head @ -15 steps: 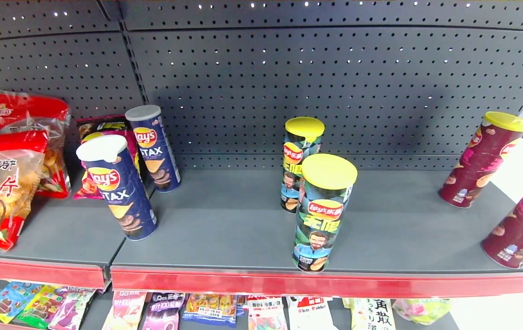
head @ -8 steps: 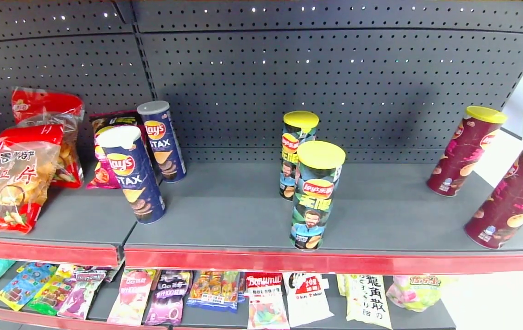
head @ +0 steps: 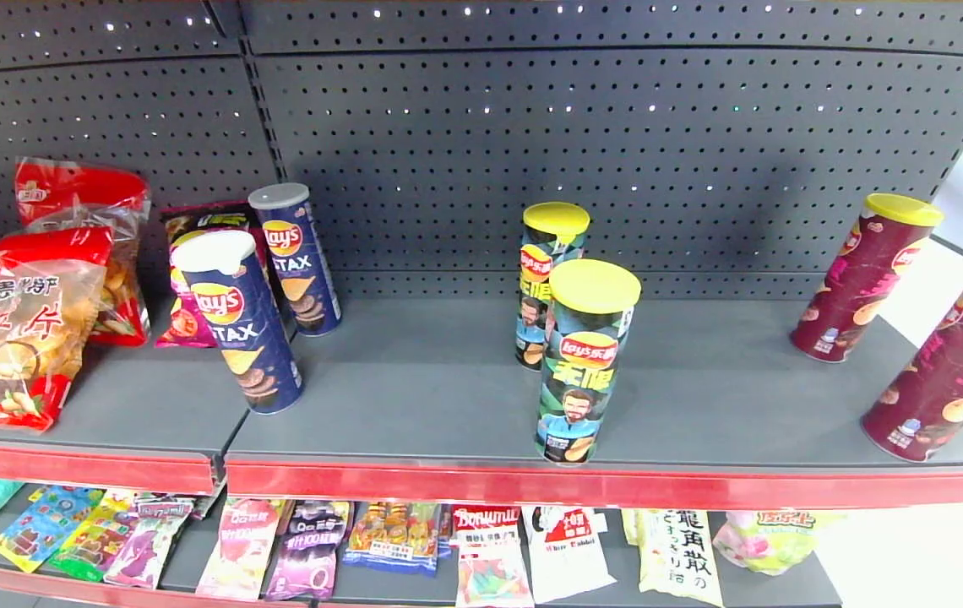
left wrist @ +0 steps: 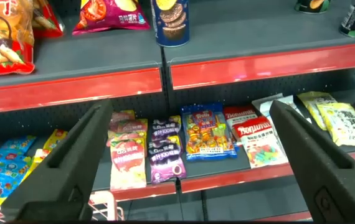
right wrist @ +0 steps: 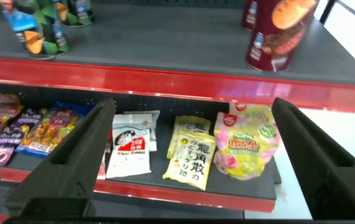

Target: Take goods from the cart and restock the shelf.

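back: dark pegboard panel (head: 617, 152) | right: bright white floor (head: 921, 566), perhaps

A grey upper shelf (head: 448, 414) with a red front edge is seen across the middle of the frame. At the left, a front red bag (head: 21, 329) and a back red bag (head: 84, 228) are stood on it. A pink bag (head: 182, 317) is leaned behind the front blue can (head: 236, 325), and a back blue can (head: 296, 257) is stood just beside it. In the centre, a front green can (head: 584, 371) is set just before a back green can (head: 549, 270). At the right, a near red can (head: 946, 371) and a far red can (head: 866, 279) are stood apart. Along the bottom, a lower shelf (head: 777, 591) is laid with a row of flat packets (head: 397, 549).
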